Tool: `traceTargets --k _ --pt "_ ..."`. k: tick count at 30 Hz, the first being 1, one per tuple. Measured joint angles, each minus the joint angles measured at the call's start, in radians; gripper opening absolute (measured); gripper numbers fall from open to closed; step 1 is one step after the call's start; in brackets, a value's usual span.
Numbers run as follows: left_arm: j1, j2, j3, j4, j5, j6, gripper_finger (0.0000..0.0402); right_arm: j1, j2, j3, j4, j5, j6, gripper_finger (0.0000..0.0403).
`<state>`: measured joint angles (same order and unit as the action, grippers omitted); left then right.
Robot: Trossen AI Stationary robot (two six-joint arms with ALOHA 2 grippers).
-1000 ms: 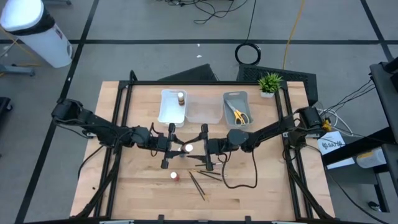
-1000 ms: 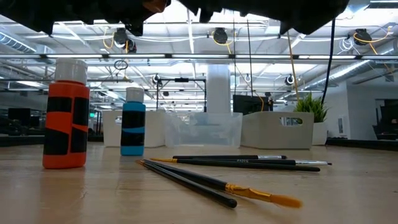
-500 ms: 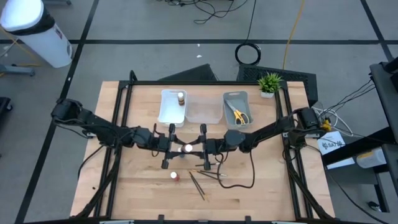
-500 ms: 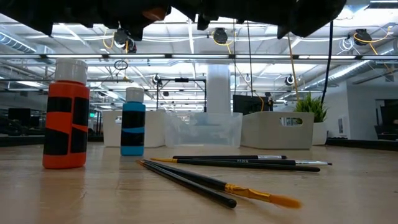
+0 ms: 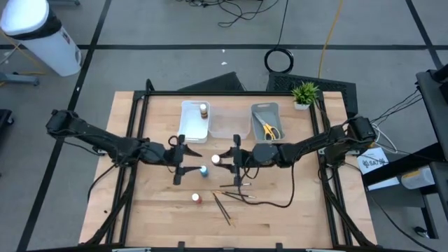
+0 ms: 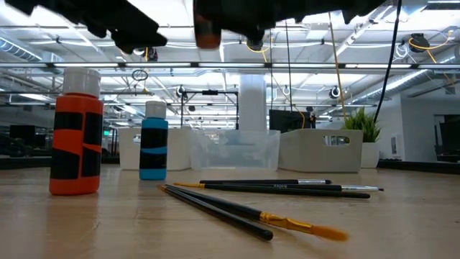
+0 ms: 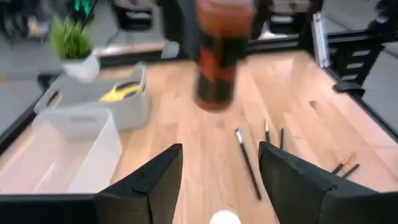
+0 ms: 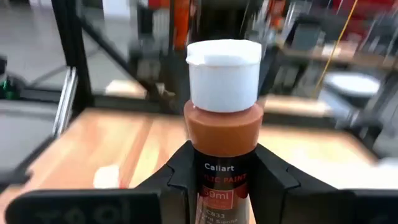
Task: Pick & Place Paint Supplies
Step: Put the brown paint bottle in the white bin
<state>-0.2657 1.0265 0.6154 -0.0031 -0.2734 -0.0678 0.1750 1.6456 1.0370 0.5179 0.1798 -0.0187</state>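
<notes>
r gripper [image 5: 233, 157]: jaws clenched on reddish-brown bottle [image 8: 223, 155], held off the table, pale cap above the fingers [image 8: 273, 180]
l gripper [image 5: 179, 160]: jaws apart, nothing btwn them, just across from r gripper
blue bottle [image 5: 204, 171]: upright on table, below and btwn the two grippers' tips
orange bottle [image 6: 76, 132]: upright, nearer the table's front than both grippers
brushes [image 5: 227, 199]: flat on table, just in front of r jaws
scissors [image 5: 270, 129]: in grey tray [image 5: 256, 114], behind r jaws
4th bottle [image 5: 204, 109]: in white tray [image 5: 187, 124], behind l jaws

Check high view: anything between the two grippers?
Only the blue bottle, standing on the table between left gripper and right gripper, which holds the reddish-brown bottle.
</notes>
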Motion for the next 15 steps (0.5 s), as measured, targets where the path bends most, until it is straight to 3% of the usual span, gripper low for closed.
traceTargets --k 3,6,15 --pt "0.012 0.033 0.161 -0.353 -0.080 -0.118 0.0222 -0.039 0.002 -0.001 -0.077 0.003 0.066 0.0089" --pt "0.022 0.102 0.296 -0.535 -0.094 -0.130 0.0223 -0.074 0.019 0.000 -0.109 0.004 0.107 0.0089" --pt "0.022 0.266 0.507 -0.551 0.050 0.166 0.0223 -0.087 0.040 -0.001 -0.120 -0.079 0.092 0.0089"
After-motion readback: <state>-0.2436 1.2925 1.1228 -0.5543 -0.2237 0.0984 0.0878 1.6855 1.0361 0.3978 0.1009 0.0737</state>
